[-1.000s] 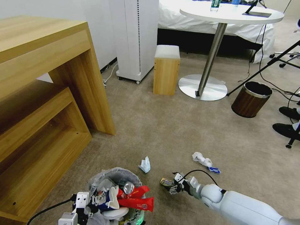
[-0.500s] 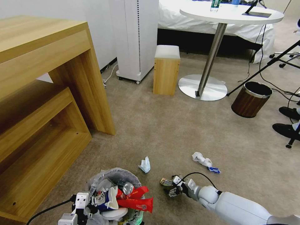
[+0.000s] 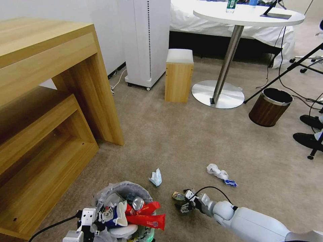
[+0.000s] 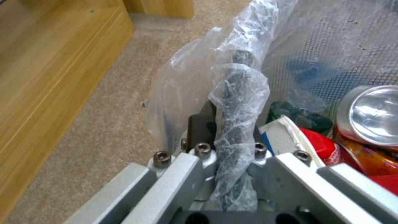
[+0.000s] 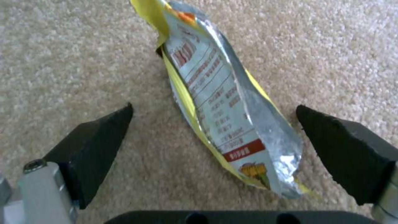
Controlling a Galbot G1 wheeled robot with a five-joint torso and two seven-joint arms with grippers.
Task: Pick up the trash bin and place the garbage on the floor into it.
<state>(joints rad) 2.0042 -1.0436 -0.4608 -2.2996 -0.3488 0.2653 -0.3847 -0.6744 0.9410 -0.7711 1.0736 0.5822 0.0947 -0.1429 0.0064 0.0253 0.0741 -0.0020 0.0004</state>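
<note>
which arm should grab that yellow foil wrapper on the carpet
Right. The right end effector is open with its fingers on either side of the wrapper. The left end effector is shut on the trash bin rim.

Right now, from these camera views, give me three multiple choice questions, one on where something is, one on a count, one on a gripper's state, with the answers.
1. Where is the yellow-and-silver wrapper?
A. on the carpet between the right gripper's fingers
B. inside the trash bin
C. on the round table

2. How many loose pieces lie on the carpet beyond the wrapper?
A. none
B. two
C. five

3. The right gripper is:
A. shut on the wrapper
B. open
C. shut on the bin rim

Answers: 1 A, it lies flat between both pads. 2 B, crumpled tissue and white-and-blue scrap. 3 B, the pads stand apart from the wrapper.
</note>
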